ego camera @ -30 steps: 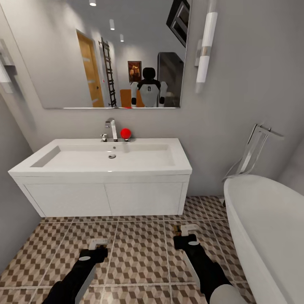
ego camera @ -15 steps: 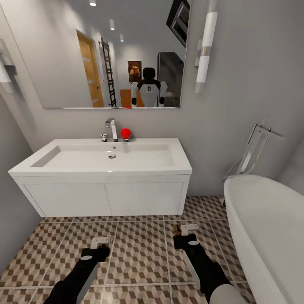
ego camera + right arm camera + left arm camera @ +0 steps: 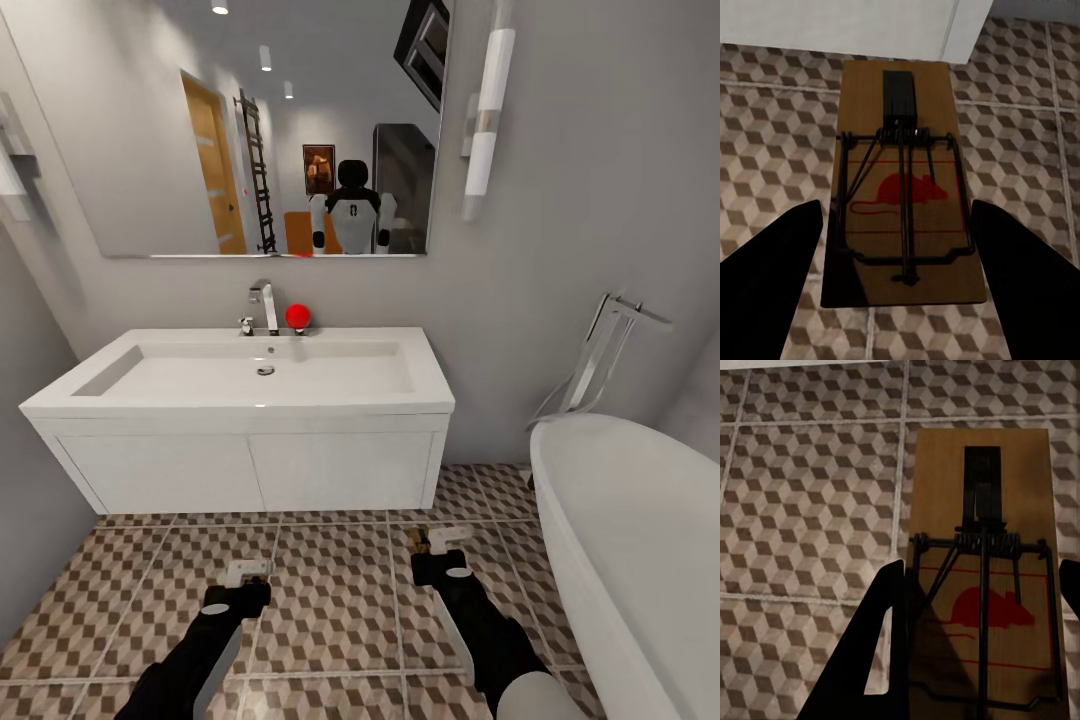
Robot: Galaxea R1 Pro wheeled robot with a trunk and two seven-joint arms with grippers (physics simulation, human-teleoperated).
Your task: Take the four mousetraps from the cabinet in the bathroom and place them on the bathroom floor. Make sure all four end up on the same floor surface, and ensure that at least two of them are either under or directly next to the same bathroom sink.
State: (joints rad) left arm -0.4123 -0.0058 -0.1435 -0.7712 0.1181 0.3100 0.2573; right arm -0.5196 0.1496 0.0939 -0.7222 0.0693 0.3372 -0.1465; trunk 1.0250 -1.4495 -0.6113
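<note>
Mousetrap [image 3: 982, 585] pinched in left claw [image 3: 975, 645], right claw [image 3: 900, 255] spread wide

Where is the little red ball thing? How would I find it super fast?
Find the long white sink under the big mirror. At its back edge stands a shiny tap, and the red ball sits just beside it, toward the bathtub. It is the sink's one bright red thing.

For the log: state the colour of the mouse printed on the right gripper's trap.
Red, clearest in the right wrist view on the mousetrap.
</note>
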